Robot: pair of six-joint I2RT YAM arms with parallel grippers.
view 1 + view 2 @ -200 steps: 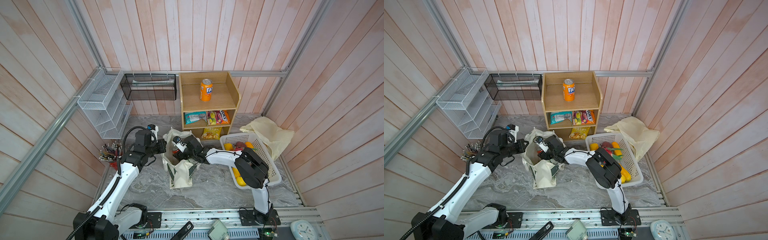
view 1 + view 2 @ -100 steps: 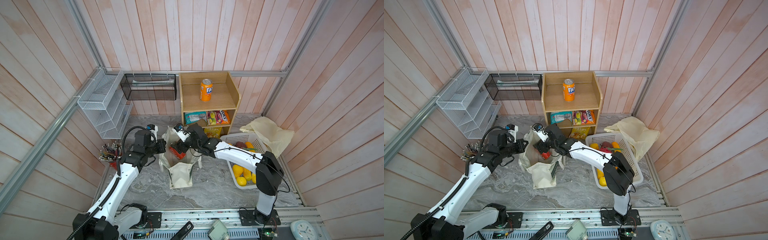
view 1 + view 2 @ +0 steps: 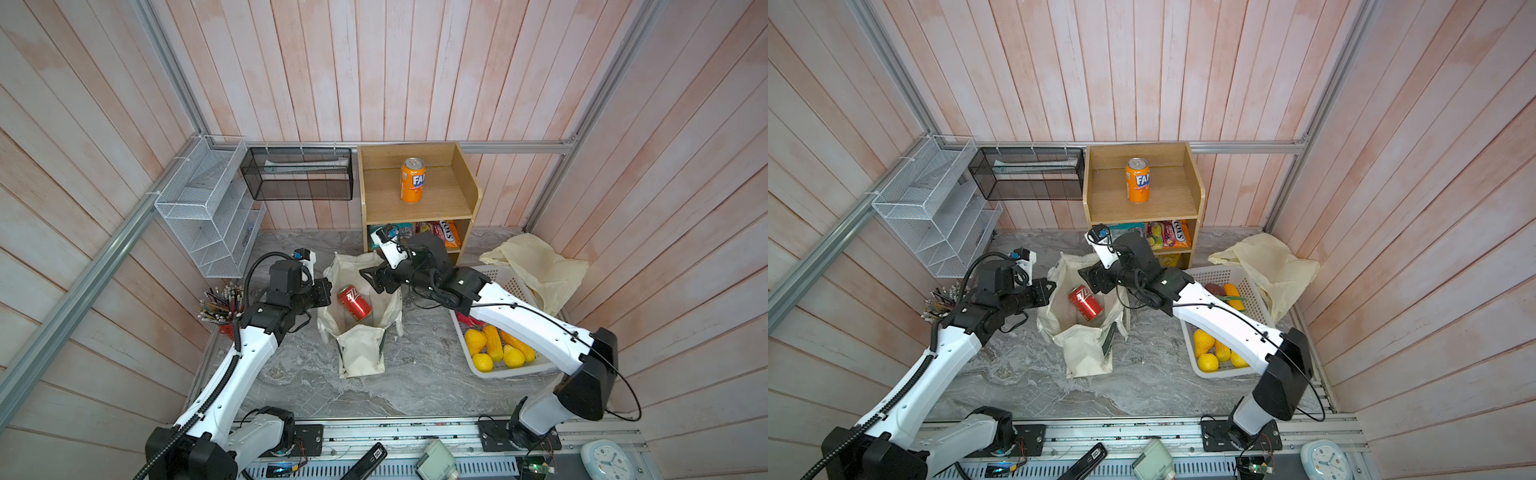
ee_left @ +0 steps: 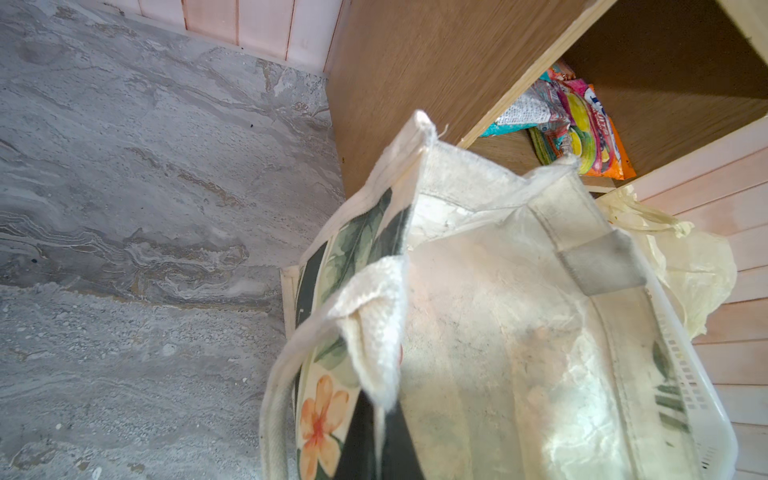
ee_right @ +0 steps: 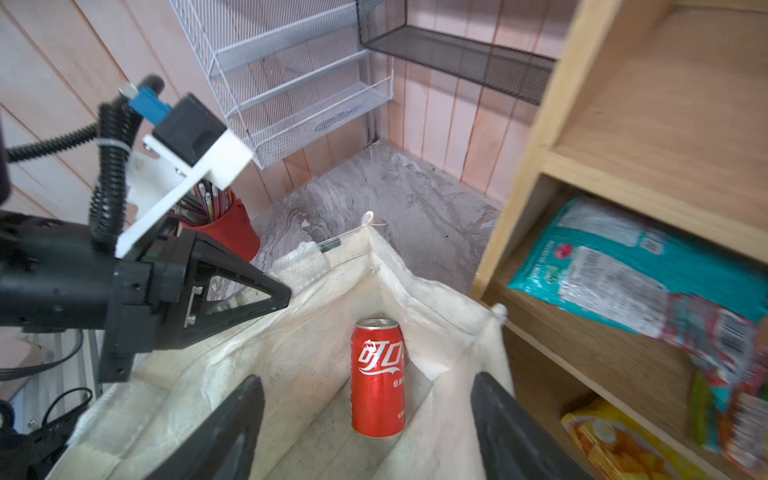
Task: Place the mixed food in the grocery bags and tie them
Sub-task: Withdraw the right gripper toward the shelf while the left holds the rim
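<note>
The cream cloth tote (image 3: 360, 349) (image 3: 1086, 353) stands open mid-table. A red cola can (image 3: 354, 302) (image 3: 1086, 303) (image 5: 378, 382) sits inside it, free of any grip. My left gripper (image 3: 328, 291) (image 3: 1052, 286) (image 4: 374, 449) is shut on the tote's left rim. My right gripper (image 3: 371, 281) (image 3: 1090, 280) (image 5: 368, 380) hovers open over the tote's far rim, above the can. The teal snack packet (image 5: 615, 274) (image 3: 1125, 228) lies on the lower shelf. Yellow and orange toy fruits (image 3: 494, 349) fill the basket. The pale-yellow plastic bag (image 3: 536, 266) lies crumpled at right.
A wooden shelf unit (image 3: 415, 208) stands behind the tote, with an orange Fanta can (image 3: 412, 180) on top and a candy packet (image 3: 446, 235) below. The white basket (image 3: 511, 372) is on the right. A red cup of pencils (image 3: 220, 311) and wire racks (image 3: 208, 216) are on the left.
My right gripper rose out of the tote and drew back toward the shelf. It left the cola can inside the tote. The left gripper kept its hold on the rim.
</note>
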